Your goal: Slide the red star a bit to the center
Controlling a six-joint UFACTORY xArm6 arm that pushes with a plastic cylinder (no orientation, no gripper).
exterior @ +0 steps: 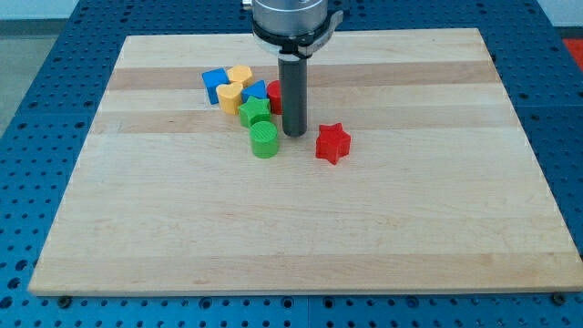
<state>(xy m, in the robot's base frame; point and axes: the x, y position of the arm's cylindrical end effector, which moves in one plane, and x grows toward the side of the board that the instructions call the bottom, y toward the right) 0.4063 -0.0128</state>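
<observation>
The red star (332,142) lies on the wooden board (301,219), a little above and right of the board's middle. My tip (293,134) rests on the board just left of the star, a small gap apart from it. The tip stands between the star and a green cylinder (264,139), which is on its left. The rod rises from the tip to the arm's round head at the view's top.
A cluster of blocks sits up and left of the tip: a green star (255,112), a yellow block (230,94), another yellow block (240,75), a blue block (215,85), a blue block (256,90) and a red block (275,96) partly hidden behind the rod.
</observation>
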